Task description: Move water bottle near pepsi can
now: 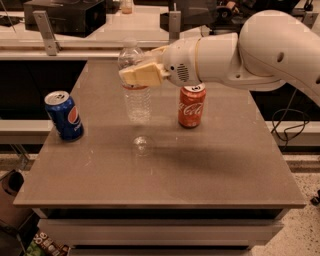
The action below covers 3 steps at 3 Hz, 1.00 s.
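Note:
The clear ribbed water bottle (136, 100) hangs upright a little above the grey table (210, 165), left of centre. My gripper (139, 74) is shut on the bottle's upper part, just below its cap, with the white arm reaching in from the right. The blue pepsi can (64, 115) stands upright near the table's left edge, well left of the bottle. A faint reflection of the bottle shows on the tabletop below it.
A red Coca-Cola can (191, 105) stands upright just right of the bottle, under my arm. A counter with dark equipment (65, 15) runs behind the table. A cable (290, 125) hangs at the right. The floor shows at both lower corners.

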Each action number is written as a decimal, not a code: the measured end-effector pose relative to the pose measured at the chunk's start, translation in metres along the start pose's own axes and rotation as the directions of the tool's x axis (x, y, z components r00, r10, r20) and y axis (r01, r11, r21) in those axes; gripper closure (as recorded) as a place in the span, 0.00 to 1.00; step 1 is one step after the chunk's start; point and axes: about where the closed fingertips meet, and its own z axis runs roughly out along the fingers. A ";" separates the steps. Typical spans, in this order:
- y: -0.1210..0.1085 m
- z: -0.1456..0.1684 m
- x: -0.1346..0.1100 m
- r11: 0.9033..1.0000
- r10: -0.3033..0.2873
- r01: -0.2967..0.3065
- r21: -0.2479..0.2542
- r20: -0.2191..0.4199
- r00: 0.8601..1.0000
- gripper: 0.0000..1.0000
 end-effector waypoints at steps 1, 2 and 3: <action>-0.003 0.016 0.013 0.999 0.022 -0.022 -0.027 0.003 1.000 1.00; -0.005 0.027 0.021 0.998 0.029 -0.028 -0.048 0.023 0.999 1.00; 0.004 0.035 0.019 0.998 0.010 -0.007 -0.068 0.043 0.999 1.00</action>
